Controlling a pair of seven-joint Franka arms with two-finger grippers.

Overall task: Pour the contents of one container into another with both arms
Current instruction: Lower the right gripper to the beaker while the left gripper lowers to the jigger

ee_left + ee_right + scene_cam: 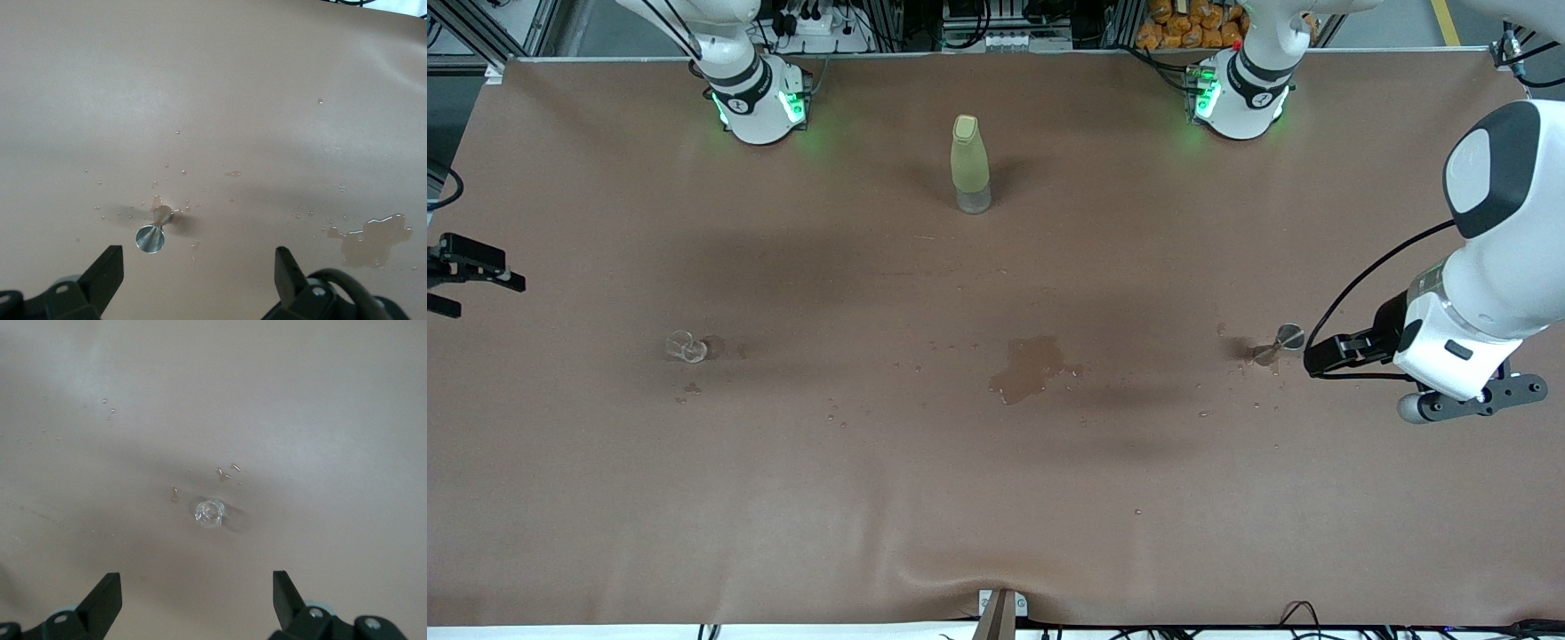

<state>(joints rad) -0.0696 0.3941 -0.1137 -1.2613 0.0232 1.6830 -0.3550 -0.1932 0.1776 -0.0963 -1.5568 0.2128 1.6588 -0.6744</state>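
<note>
The table (996, 498) carries a brown cover whose edge nearest the front camera is bare and slightly rippled. Closest to that edge among the marks on it is a dark wet puddle (1027, 366) near the middle of the table, with scattered droplets around it; the left wrist view shows the same puddle (373, 239) as a pale glossy patch.

Toward the left arm's end of the table, about as far from the front camera as the puddle, a small metal jigger stands upright, its round mouth shining, with wet spots around it. The left wrist view shows the jigger (153, 233) on the cover between and ahead of the fingers. The left end effector (1325, 354) hovers well above the level of the jigger, near that end's edge, its fingers spread wide and holding nothing.

Toward the right arm's end, a small clear glass (687, 347) lies on the cover, with a few droplets close by. In the right wrist view the glass (209, 513) sits well ahead of the fingers. The right end effector (471, 267) hangs at that end's edge of the table, apart from the glass, also spread wide and empty.

A tall pale yellow-green bottle (969, 164) with its cap on stands upright near the edge where the arm bases are mounted, roughly midway between the two bases.
</note>
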